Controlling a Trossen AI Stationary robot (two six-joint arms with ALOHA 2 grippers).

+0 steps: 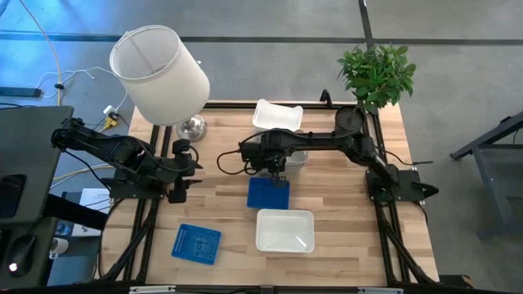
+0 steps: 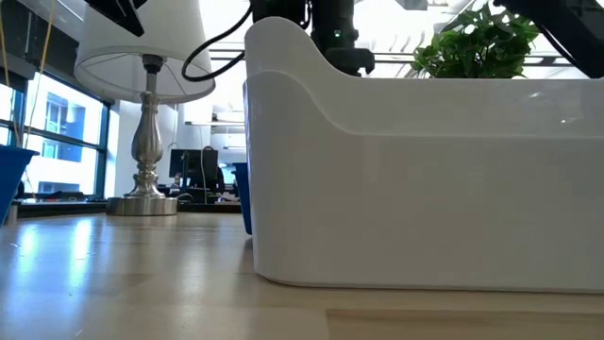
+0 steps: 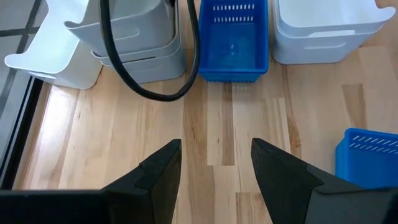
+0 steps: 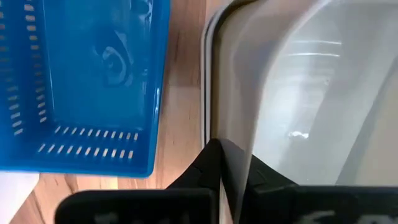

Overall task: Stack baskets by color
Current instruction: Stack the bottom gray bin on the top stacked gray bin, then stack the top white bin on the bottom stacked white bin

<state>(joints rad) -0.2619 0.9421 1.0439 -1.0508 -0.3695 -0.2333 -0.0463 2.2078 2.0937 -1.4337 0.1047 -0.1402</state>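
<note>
The baskets lie spread over the wooden table (image 1: 343,171): in the high view two blue ones show, one blue basket (image 1: 268,193) at the table's centre and a second blue basket (image 1: 196,243) toward seven o'clock, plus two white ones, a white basket (image 1: 284,231) at six o'clock near the front edge and another white basket (image 1: 278,116) at twelve o'clock by the back edge. A stack of clear-grey baskets (image 3: 134,40) sits just behind the central blue one; the left wrist view shows at least two nested there, the exact count unclear. The right gripper (image 4: 227,165) hangs over that stack at the table's centre, its fingers pinched narrow on the rim of the top clear-grey basket. The left gripper (image 3: 214,165) waits at nine o'clock, high over bare wood, fingers part open and holding nothing. A lamp (image 1: 159,73) stands at eleven o'clock and a plant (image 1: 377,73) at one o'clock. No writing can be read on anything.
</note>
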